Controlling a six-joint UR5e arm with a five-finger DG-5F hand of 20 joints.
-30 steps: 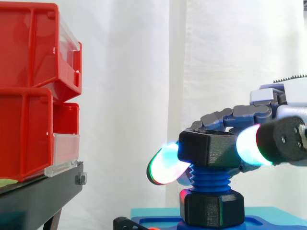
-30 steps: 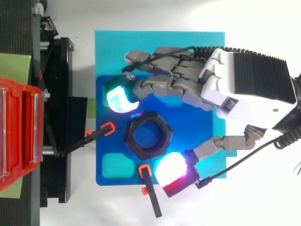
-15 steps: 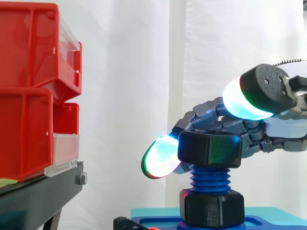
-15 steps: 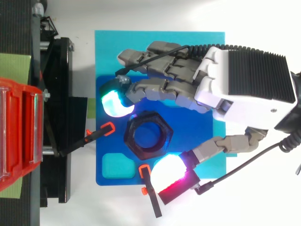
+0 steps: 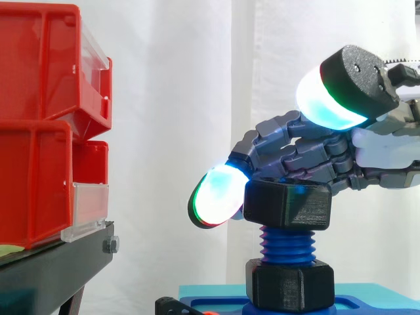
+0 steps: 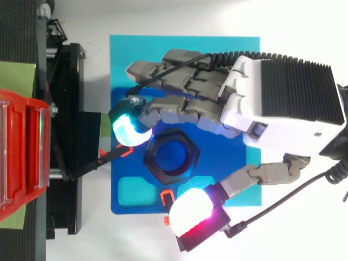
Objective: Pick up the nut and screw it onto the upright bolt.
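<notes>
The robot hand (image 6: 283, 98) is open and lifting off the nut (image 5: 287, 205) just below it, now threaded on the bolt (image 5: 287, 243); I judge it resets for another turn.

Black nut (image 5: 287, 205), blue bolt (image 5: 287, 241).

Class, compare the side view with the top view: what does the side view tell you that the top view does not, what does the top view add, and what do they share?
Side view: the nut sits at the top of the bolt, with blue threads bare down to a black hexagonal base; one glowing pad is raised above the nut. Top view: the nut's round hole, the blue tray and two orange clips. Both: the nut, the open hand and the red bins.
</notes>
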